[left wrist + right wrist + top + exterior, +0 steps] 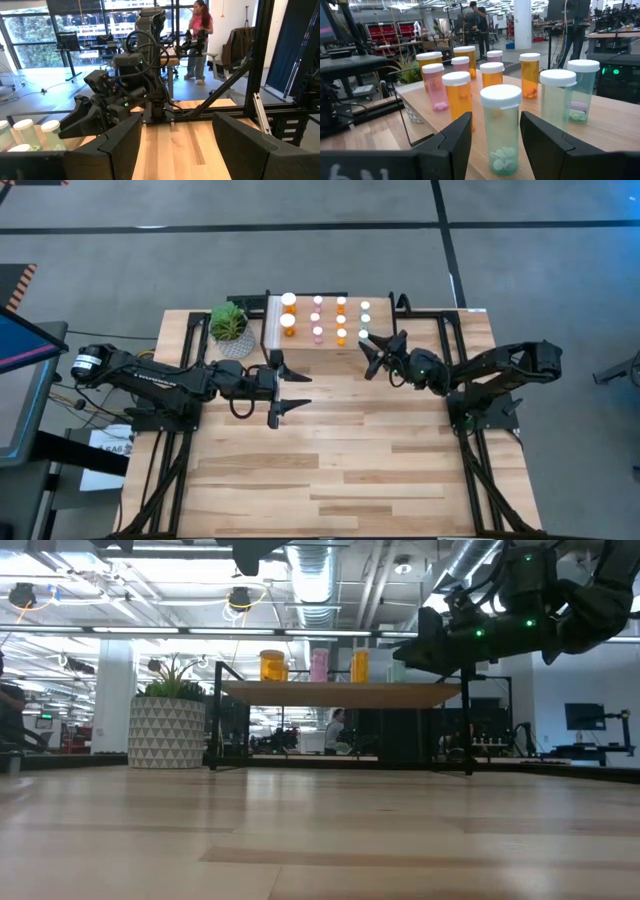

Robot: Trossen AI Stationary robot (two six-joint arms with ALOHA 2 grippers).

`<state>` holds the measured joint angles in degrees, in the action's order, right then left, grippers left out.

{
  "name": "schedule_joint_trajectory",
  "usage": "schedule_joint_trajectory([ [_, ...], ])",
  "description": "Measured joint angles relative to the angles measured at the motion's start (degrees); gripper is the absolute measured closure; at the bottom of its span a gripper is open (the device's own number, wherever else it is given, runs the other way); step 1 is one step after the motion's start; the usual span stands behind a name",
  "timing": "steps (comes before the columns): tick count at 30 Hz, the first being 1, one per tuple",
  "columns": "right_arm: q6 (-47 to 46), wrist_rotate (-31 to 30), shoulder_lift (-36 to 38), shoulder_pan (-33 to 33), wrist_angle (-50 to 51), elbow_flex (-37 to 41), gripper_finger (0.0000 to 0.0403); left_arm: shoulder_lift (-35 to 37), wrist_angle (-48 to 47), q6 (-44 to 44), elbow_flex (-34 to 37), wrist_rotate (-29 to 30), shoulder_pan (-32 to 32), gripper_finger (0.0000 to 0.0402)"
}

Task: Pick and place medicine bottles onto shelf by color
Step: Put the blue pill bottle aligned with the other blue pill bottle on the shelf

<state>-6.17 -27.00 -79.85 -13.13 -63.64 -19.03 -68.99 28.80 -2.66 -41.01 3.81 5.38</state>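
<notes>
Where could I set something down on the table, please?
The plank tabletop in front of both arms is bare. Behind, the shelf is crowded with medicine bottles, the plant beside it, and the right gripper at its edge.

My right gripper [492,131] has matt black plastic-looking fingers, and the green-teal bottle [501,131] between them is clear, glossy plastic under a smooth white cap. The orange bottles [457,100] and pink bottles [434,86] share that translucent sheen. The shelf [605,132] is pale, smooth wood on thin black metal legs [467,725]. At the bottom of the low view, the tabletop [320,840] is light planked wood with a soft satin shine.
</notes>
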Motion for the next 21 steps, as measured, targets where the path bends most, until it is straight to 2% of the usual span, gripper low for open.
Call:
schedule_joint_trajectory([
  [21,0.5,-1.3,0.1,-0.1,2.1,-0.1,0.0206,0.0,-0.4,0.3,0.0,0.0,0.0,0.0168],
])
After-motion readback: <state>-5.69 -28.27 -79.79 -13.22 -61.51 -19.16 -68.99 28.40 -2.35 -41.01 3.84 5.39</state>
